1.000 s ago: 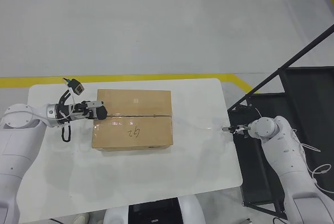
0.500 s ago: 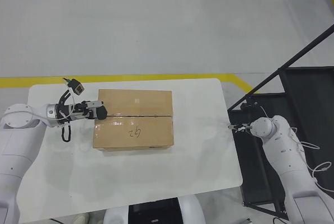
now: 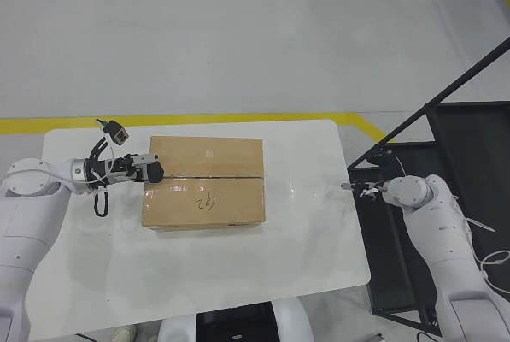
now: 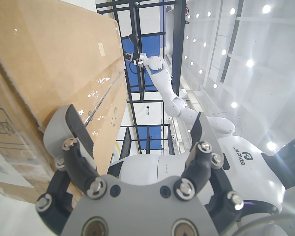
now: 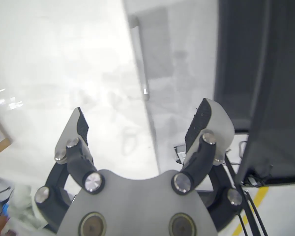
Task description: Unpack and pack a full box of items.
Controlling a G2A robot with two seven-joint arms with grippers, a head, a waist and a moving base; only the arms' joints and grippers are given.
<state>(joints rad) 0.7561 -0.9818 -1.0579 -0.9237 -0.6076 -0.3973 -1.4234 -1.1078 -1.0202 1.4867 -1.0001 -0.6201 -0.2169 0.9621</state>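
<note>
- Box (image 3: 205, 184): brown cardboard, sits on the white table (image 3: 306, 239), left of centre, long side running across the table.
- Both top flaps are down and meet at a tape seam (image 3: 212, 177) along the middle of the top. Clear glossy tape covers it, also seen in the left wrist view (image 4: 108, 87).
- Box is shut, so contents can't be seen.
- Handwritten mark (image 3: 205, 202) on the near flap. Printed labels on the box's end wall show in the left wrist view (image 4: 5, 133), too skewed to make out.
- L gripper (image 3: 155, 168): at the box's left end, level w/ the end of the seam. Jaws spread wide, nothing btwn them (image 4: 135, 115).
- One finger (image 4: 73, 124) lies against the top edge of the box beside the seam end. Can't tell if it presses on the cardboard or just clears it. The other finger (image 4: 199, 133) stands off in the air, apart from the box.
- R gripper (image 3: 350, 185): at the table's right edge, well apart from the box. Jaws apart and holding nothing (image 5: 141, 109).
- Black rack (image 3: 477, 137) stands just beside the table's right side; its dark frame is close to the R gripper in the right wrist view (image 5: 260, 50).
- Yellow line (image 3: 237, 120) on the floor runs behind the table's far edge.
</note>
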